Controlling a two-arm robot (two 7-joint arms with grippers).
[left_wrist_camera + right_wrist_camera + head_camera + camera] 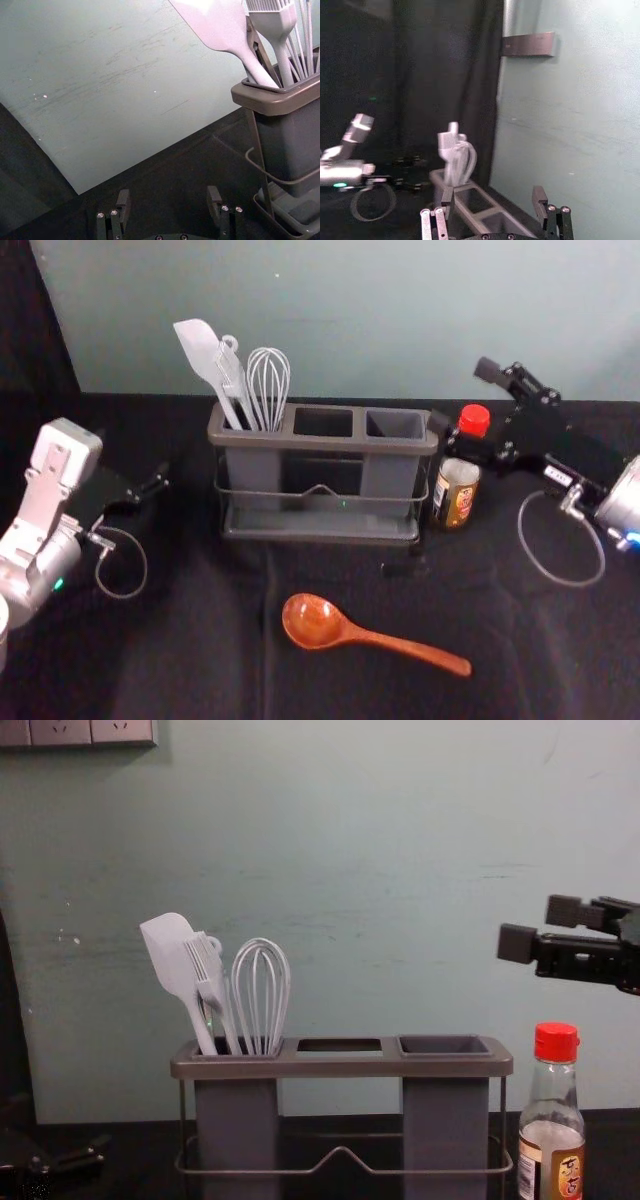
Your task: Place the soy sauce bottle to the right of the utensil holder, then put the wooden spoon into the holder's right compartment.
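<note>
The right gripper (463, 397) is open and empty above the soy sauce bottle (456, 495); the chest view shows this gripper (541, 927) higher than the red-capped bottle (552, 1160). Its own wrist view has the gripper (493, 200) with fingers apart. Upright, the bottle stands just right of the grey utensil holder (320, 532), whose right compartment (443, 1046) is empty. In front of the holder lies the wooden spoon (315, 622), handle towards the right. Left of the holder is the left gripper (160, 482), its fingers spread around nothing in its wrist view (168, 200).
A pale spatula (200, 348), a brush and a whisk (268, 385) stand in the holder's left compartment. Behind the black-covered table (200, 640) rises a pale green wall (380, 320). A wire rail (420, 1172) runs across the holder's front.
</note>
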